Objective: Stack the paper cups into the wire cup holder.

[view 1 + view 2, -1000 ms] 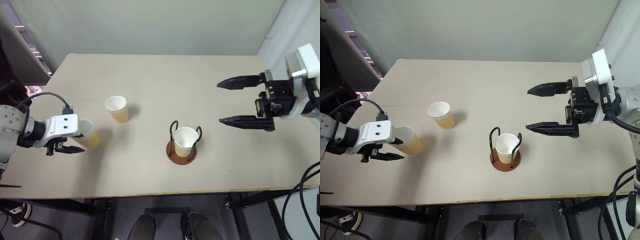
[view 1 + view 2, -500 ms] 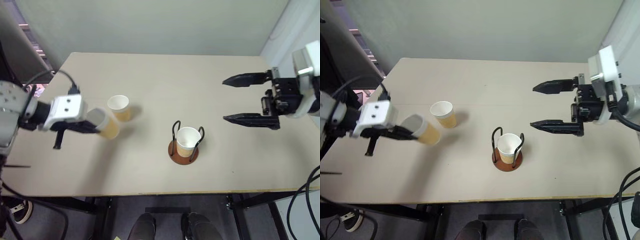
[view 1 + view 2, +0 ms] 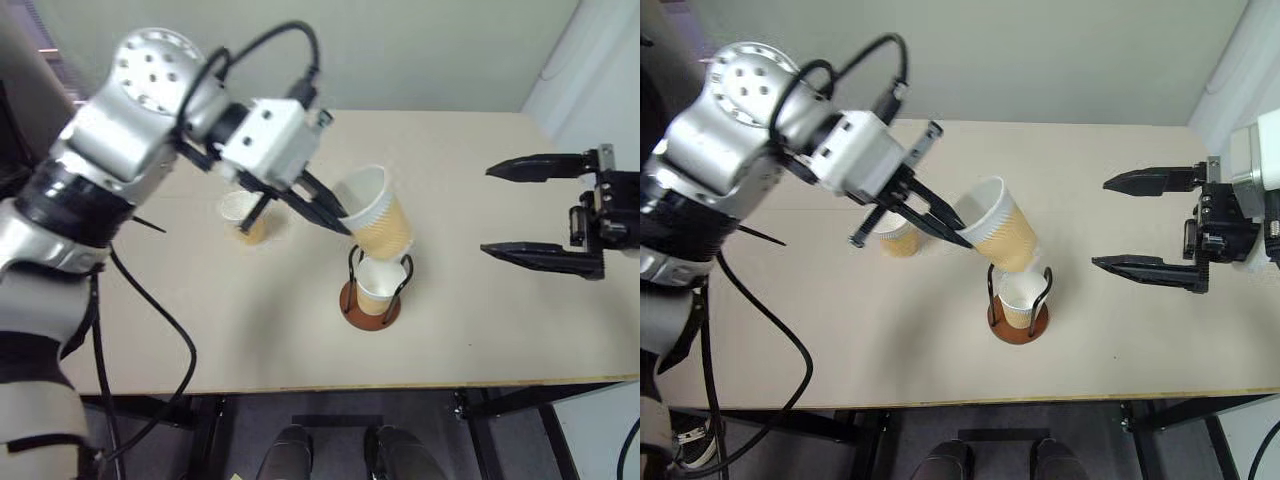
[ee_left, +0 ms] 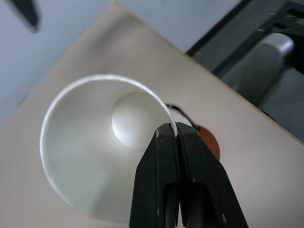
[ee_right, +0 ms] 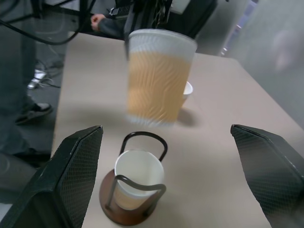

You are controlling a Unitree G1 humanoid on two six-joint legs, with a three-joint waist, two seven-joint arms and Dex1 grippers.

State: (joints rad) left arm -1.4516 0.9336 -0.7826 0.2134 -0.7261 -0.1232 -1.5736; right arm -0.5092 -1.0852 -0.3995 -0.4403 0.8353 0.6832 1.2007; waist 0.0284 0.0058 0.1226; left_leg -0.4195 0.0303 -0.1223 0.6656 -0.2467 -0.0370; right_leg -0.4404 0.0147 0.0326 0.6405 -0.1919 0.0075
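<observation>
Left eye view: a paper cup (image 3: 378, 220) is pinched by its rim in the left gripper (image 3: 335, 218), tilted just above the wire cup holder (image 3: 372, 290). It should be uprighted, centred over the nested cup (image 3: 377, 283), then lowered; the right gripper (image 3: 522, 210) is spread wide.

Paper cups (image 5: 156, 78): tan-orange, wavy ribbing, white inside. Wire cup holder (image 3: 369, 302): black wire, reddish-brown base. Bench (image 3: 480, 160): beige.

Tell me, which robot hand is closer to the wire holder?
Left. The left gripper holds a cup by its rim just above the wire holder. The right gripper hangs open, well off to the holder's right.
</observation>
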